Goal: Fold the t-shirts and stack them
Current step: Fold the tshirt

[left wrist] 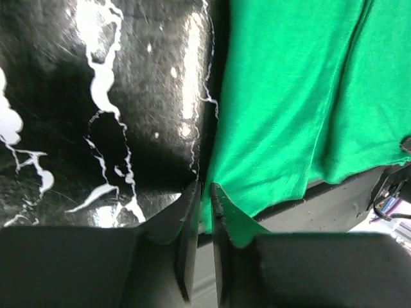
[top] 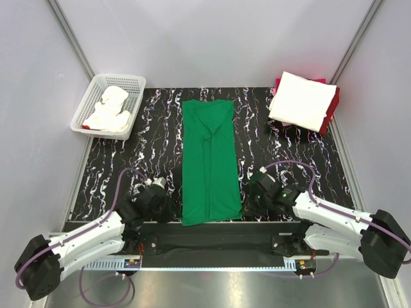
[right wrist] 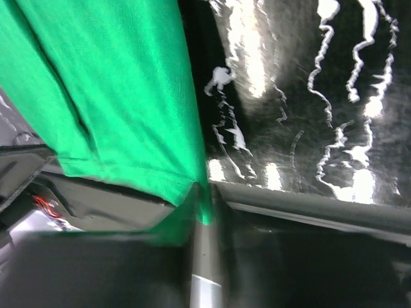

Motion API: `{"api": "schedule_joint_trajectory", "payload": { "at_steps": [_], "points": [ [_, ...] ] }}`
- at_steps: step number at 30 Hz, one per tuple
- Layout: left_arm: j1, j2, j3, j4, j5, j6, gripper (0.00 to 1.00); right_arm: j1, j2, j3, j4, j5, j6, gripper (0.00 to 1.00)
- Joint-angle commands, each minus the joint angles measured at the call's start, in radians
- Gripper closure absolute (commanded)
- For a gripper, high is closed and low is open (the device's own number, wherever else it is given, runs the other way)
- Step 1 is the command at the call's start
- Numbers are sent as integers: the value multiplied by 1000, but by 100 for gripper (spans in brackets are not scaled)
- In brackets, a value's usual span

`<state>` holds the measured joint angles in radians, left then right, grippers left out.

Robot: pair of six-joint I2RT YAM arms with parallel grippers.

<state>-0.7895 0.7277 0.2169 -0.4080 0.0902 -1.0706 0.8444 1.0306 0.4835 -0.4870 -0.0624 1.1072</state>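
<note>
The bright green t-shirt (top: 209, 160) lies as a long narrow strip down the middle of the black marbled mat, its sides folded in. My left gripper (top: 168, 208) is shut on its near left corner, seen in the left wrist view (left wrist: 204, 192) with green cloth (left wrist: 302, 96) pinched between the fingers. My right gripper (top: 247, 204) is shut on its near right corner, seen in the right wrist view (right wrist: 204, 208) holding green fabric (right wrist: 109, 83). A folded white t-shirt (top: 302, 101) lies on a red one (top: 333, 106) at the far right.
A white mesh basket (top: 109, 104) with crumpled white cloth (top: 110, 110) stands at the far left. The mat's near edge and the metal base rail (top: 218, 240) lie just under the shirt's hem. Grey walls enclose the table.
</note>
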Motion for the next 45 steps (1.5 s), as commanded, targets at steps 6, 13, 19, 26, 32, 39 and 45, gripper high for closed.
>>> {"api": "schedule_joint_trajectory", "payload": {
  "at_steps": [6, 13, 19, 26, 32, 39, 45],
  "points": [
    [-47, -74, 169, -259, -38, 15, 40, 9, -66, 100, -200, 45, -59, 22],
    [-48, -36, 494, -488, -194, 213, 18, -151, 108, 430, -167, 77, -326, 23],
    [-47, 84, 714, -587, -412, 395, 18, -387, 530, 814, -47, -144, -523, 35],
    [-45, 15, 691, -529, -555, 446, 18, -520, 1015, 1333, 25, -372, -531, 45],
    [-42, -95, 664, -500, -570, 436, 15, -547, 1344, 1705, -38, -406, -512, 48],
    [-39, -102, 667, -508, -583, 426, 14, -548, 1433, 1713, 30, -361, -501, 46],
    [-28, -91, 667, -509, -584, 425, 14, -545, 1471, 1661, 80, -373, -492, 46]
  ]
}}
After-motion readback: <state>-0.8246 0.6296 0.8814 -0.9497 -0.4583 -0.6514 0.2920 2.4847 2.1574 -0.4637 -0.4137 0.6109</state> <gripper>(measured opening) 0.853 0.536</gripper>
